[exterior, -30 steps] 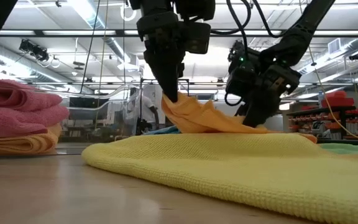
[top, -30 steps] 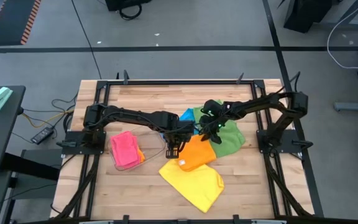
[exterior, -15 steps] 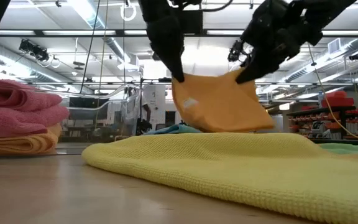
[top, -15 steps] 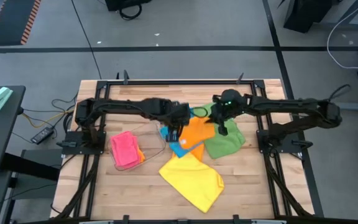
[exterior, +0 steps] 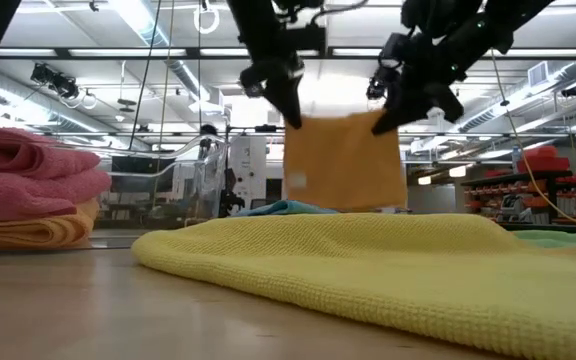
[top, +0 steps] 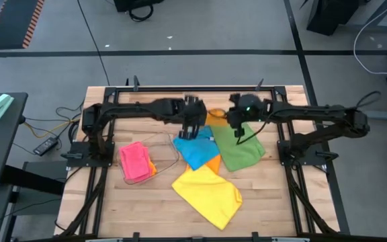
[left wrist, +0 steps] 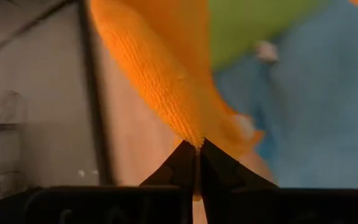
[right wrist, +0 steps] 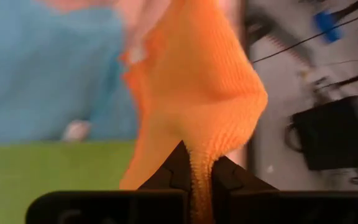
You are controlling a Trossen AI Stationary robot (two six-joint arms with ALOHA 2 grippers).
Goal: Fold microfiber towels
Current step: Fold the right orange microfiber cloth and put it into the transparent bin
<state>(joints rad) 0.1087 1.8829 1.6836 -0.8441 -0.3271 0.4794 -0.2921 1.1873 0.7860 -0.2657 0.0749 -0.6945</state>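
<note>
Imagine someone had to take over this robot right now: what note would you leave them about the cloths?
Left gripper: shut on one top corner of the orange towel.
Right gripper: shut on the other top corner.
The orange towel hangs flat between them, above the table's far side.
Blue towel, green towel, yellow towel and another orange towel lie unfolded on the table.
Done: folded pink towel stacked on a folded orange one in the clear tray.
Left: lay down and fold the held towel, then the other four.
</note>
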